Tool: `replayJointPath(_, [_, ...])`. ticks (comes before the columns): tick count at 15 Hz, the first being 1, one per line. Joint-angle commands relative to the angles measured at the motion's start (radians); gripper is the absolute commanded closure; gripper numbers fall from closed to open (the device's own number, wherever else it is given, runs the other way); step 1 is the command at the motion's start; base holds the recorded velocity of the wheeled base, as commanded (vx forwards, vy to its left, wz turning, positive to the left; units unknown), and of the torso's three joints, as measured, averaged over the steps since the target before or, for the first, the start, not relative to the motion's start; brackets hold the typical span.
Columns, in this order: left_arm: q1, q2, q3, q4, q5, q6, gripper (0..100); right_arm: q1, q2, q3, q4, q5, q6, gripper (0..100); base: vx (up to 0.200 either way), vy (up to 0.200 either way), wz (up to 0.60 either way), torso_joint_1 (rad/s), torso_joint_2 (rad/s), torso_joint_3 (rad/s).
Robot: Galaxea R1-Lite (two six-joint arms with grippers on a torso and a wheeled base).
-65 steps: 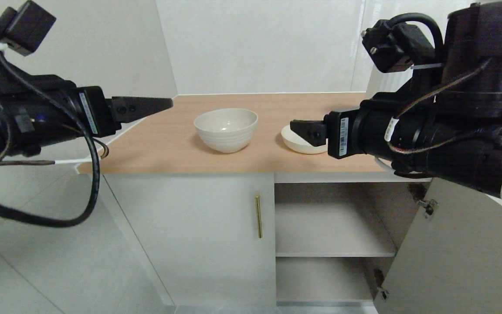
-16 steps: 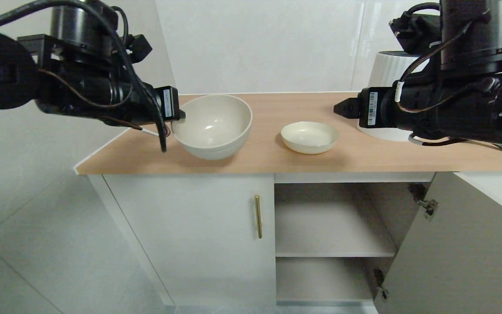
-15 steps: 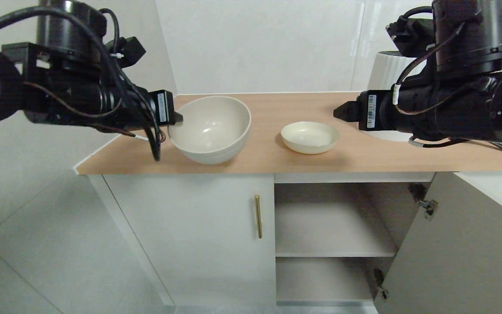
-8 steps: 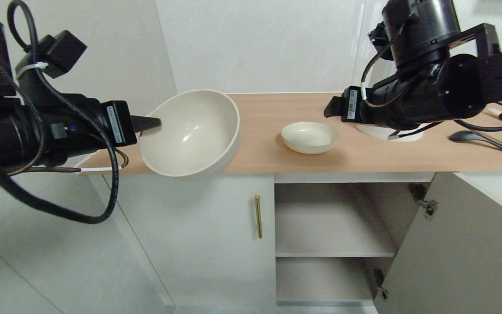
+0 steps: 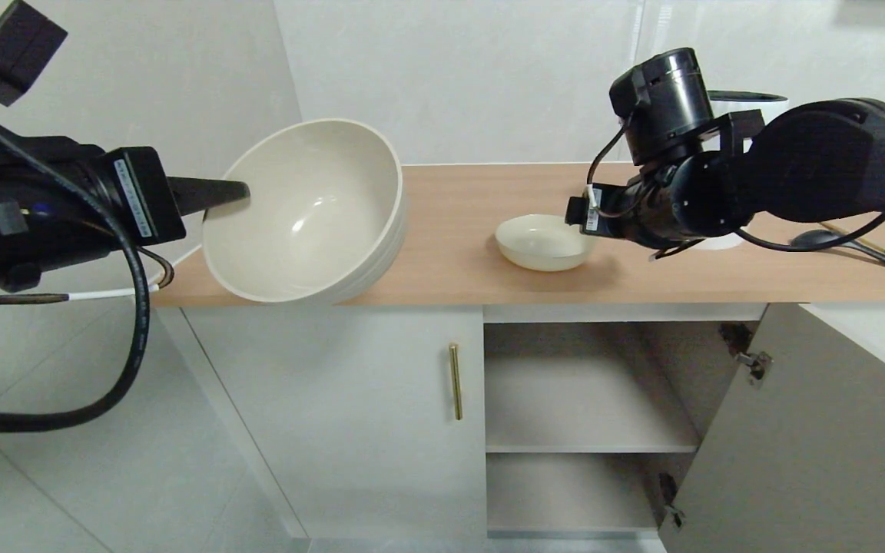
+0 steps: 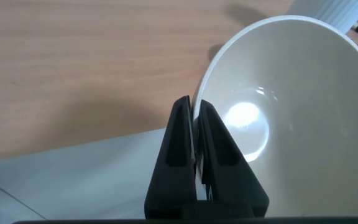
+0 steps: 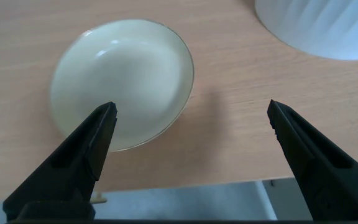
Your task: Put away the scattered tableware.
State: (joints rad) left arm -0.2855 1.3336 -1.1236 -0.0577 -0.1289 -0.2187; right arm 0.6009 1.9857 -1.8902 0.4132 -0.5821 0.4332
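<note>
Since half a second ago the left pincer (image 5: 233,190) has kept the large bowl (image 5: 312,215) at about the same height, off the tabletop (image 5: 473,192), and the right pincer (image 7: 191,111) has dropped over the small dish (image 7: 120,81). The left pincer is clamped on the bowl's rim, with the bowl hanging beyond its tips. The right pincer stands spread, the dish just beneath it. Gripped by one thin edge, the bowl could pivot or slip if swung fast. Being round, it has no long axis; its mouth tilts sideways, not upward.

White tiled wall (image 5: 488,77), wooden countertop (image 5: 458,261), white cabinet with brass handle (image 5: 455,381), open door (image 5: 803,438), pale floor tiles (image 5: 66,491)
</note>
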Motion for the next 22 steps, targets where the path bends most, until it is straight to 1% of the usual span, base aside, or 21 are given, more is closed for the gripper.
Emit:
replayJointPath(1, [0.000, -0.007, -0.001, -0.001, 0.000, -0.001, 100, -0.010, 0.030, -0.003, -0.001, 0.001, 0.001, 0, 0.000, 0.000, 0.00, 0.000, 0.00, 0.000])
replayJointPath(7, [0.000, -0.022, -0.001, -0.001, 0.000, -0.001, 100, -0.010, 0.056, -0.009, -0.001, 0.001, -0.001, 0, 0.000, 0.000, 0.00, 0.000, 0.00, 0.000])
replayJointPath(11, [0.000, -0.025, -0.001, -0.001, 0.000, -0.001, 100, -0.012, 0.104, -0.053, -0.001, -0.008, -0.001, 0, 0.000, 0.000, 0.00, 0.000, 0.00, 0.000])
replayJointPath(18, [0.000, -0.028, -0.001, -0.001, 0.002, -0.001, 100, -0.023, 0.131, -0.058, -0.001, -0.008, 0.001, 0, 0.000, 0.000, 0.00, 0.000, 0.00, 0.000])
replayJointPath(19, [0.000, -0.028, 0.001, -0.001, 0.002, -0.001, 100, -0.024, 0.133, -0.058, -0.001, -0.008, 0.001, 100, 0.000, 0.000, 0.00, 0.000, 0.00, 0.000])
replayJointPath(22, [0.000, -0.042, 0.001, 0.001, 0.000, -0.001, 100, -0.024, 0.134, -0.058, -0.001, -0.008, 0.001, 100, 0.000, 0.000, 0.00, 0.000, 0.00, 0.000])
